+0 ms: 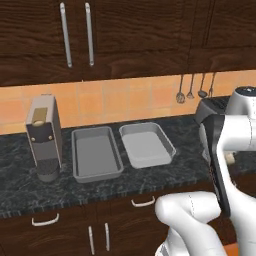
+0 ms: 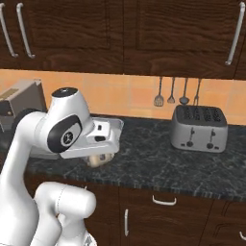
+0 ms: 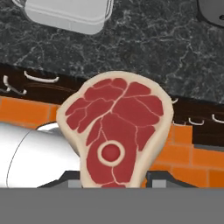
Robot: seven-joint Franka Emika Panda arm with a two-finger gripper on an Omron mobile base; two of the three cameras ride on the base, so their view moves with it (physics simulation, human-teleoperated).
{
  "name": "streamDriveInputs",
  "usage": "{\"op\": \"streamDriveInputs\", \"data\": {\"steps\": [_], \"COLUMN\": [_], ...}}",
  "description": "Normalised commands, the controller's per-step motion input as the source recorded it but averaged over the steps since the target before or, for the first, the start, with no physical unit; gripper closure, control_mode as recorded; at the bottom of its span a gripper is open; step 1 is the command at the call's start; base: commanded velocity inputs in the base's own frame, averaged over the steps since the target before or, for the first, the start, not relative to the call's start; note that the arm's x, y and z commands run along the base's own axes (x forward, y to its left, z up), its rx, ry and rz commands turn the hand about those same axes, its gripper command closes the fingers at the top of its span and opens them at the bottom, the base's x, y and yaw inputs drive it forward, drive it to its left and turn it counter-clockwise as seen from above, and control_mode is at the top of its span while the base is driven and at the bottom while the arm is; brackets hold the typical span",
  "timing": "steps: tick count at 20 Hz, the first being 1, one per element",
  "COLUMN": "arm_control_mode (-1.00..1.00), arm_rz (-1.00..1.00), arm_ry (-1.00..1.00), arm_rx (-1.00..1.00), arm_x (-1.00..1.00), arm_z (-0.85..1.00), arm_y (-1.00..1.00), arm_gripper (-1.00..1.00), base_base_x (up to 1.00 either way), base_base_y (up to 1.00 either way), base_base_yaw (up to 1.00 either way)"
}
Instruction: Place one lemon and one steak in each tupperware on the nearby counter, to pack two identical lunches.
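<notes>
The gripper is seen in the hand view closed on a steak, which is clamped between the two dark fingertips at its lower end and rises upright above them. The steak is shown as a red cut with a pale fat rim and a round bone ring near its lower middle. In the right base view, a small pale part of the steak is visible beneath the white hand, over the front edge of the counter.

Behind the steak in the hand view, the dark drawer fronts with silver handles and an orange floor are seen, with the speckled counter beyond.

Two trays are set side by side on the counter, well apart from its front edge. The darker tray lies just beside the lighter tray, without contact. Both trays hold nothing. The lighter tray is the nearer one to the gripper.

A coffee machine stands at the left of the darker tray. A toaster is placed toward the right end of the counter, against the back wall, under hanging utensils.
</notes>
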Motion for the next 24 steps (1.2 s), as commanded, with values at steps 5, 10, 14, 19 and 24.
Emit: {"op": "streamDriveInputs", "data": {"steps": [5,10,14,19,24], "arm_control_mode": [-1.0,-1.0,-1.0,-1.0,-1.0], "arm_rz": [0.01,0.04,0.11,0.09,0.06], "arm_ry": [0.05,0.01,0.0,0.0,0.09], "arm_rx": [0.0,0.0,0.03,0.1,0.05], "arm_x": [0.8,1.0,1.0,1.0,0.96], "arm_z": [-0.19,-0.38,-0.57,-0.26,-0.07], "arm_y": [0.06,0.34,0.2,0.14,0.34], "arm_gripper": [1.0,1.0,1.0,1.0,1.0], "base_base_x": [0.16,0.0,0.0,0.0,0.0], "base_base_y": [0.0,0.0,0.0,0.0,0.0], "base_base_yaw": [0.0,0.0,0.0,0.0,0.0]}}
